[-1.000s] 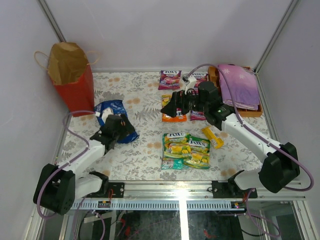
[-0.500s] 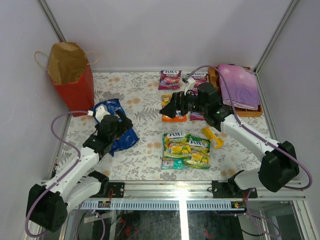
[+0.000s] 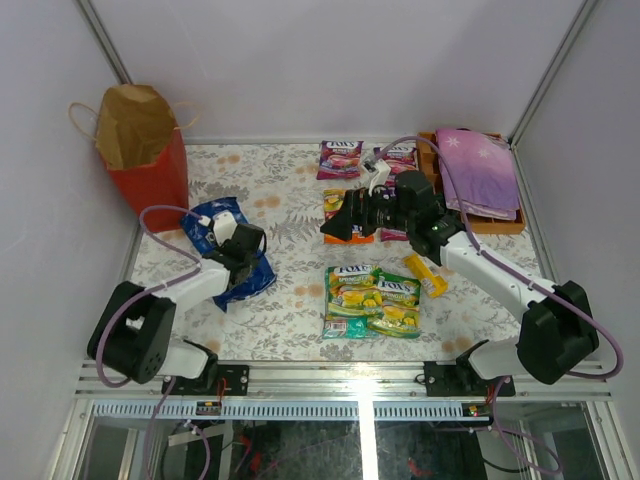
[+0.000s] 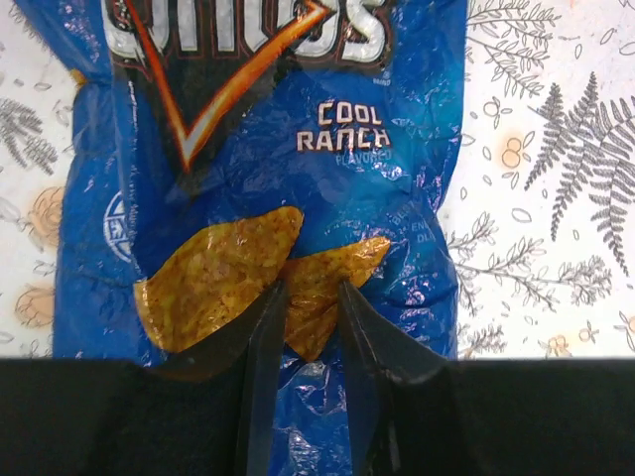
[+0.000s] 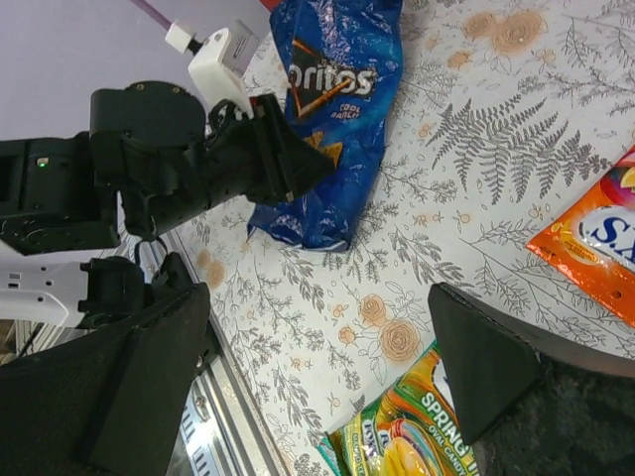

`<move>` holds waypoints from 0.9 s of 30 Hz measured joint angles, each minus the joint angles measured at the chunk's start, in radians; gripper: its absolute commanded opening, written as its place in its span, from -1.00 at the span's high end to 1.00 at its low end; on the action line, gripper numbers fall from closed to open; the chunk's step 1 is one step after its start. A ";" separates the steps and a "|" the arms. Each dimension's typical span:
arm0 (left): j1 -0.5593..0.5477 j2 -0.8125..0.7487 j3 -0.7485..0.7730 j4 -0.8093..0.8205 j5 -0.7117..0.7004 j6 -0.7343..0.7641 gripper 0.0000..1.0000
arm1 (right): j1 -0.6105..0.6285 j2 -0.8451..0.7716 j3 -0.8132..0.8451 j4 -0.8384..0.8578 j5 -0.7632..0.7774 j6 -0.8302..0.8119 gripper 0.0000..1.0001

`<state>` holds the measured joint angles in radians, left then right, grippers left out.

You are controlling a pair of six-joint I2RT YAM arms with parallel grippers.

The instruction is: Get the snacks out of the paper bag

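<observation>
Showing a late stage of the unloading, the top view has the paper bag (image 3: pixel 140 150) standing upright in the far left corner of the table (image 3: pixel 290 180), its mouth open; no contents show in the brown interior, though its depth is not visible. Outside it lie two purple pouches (image 3: pixel 340 158) at the far edge, an orange pouch (image 3: pixel 355 238) partly under the right arm, a cluster of green-yellow pouches (image 3: pixel 372 298) near the centre, and a yellow bar (image 3: pixel 426 275) just beside them. The Doritos bag (image 4: pixel 298 149) lies flat near the paper bag, apart from it. The left gripper (image 4: pixel 313 288) rests at this bag's lower end with its fingers drawn close, a narrow gap between them; whether film is pinched cannot be told. The right gripper (image 5: pixel 317 297) hovers over the orange pouch, fingers wide apart and empty. Judged from this layout, removal appears nearly or wholly complete; only arranging the Doritos bag seems left.
</observation>
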<state>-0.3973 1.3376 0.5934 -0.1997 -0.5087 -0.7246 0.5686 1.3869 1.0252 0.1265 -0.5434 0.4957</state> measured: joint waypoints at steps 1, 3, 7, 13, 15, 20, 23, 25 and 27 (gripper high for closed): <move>0.001 0.027 0.006 0.012 -0.006 0.000 0.44 | 0.000 0.000 -0.006 0.000 0.000 0.001 -0.99; 0.006 0.080 0.031 0.041 -0.007 0.005 0.32 | 0.000 0.000 -0.019 -0.001 0.000 0.002 -0.99; 0.014 0.173 0.084 0.127 0.047 0.063 0.25 | 0.000 -0.002 -0.029 -0.008 0.004 -0.003 -0.99; 0.023 0.266 0.147 0.267 0.286 0.215 -0.06 | 0.000 -0.025 -0.030 -0.017 0.012 -0.017 -0.99; 0.021 0.272 0.151 0.287 0.361 0.252 -0.39 | 0.000 -0.029 -0.030 -0.017 0.011 -0.018 -0.99; 0.018 0.188 0.137 0.240 0.439 0.297 -1.00 | 0.000 -0.029 -0.030 -0.017 0.012 -0.018 -0.99; 0.018 0.075 0.150 0.196 0.428 0.320 -0.97 | 0.000 -0.029 -0.030 -0.017 0.011 -0.018 -0.99; 0.019 0.044 0.191 0.180 0.406 0.337 -0.67 | 0.000 -0.029 -0.030 -0.016 0.011 -0.017 -0.99; 0.027 0.051 0.254 0.178 0.385 0.349 -0.20 | 0.000 -0.028 -0.030 -0.016 0.010 -0.017 -0.99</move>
<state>-0.3698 1.3884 0.8474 -0.0219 -0.1234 -0.3752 0.5686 1.3586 0.9951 0.1108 -0.5331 0.4789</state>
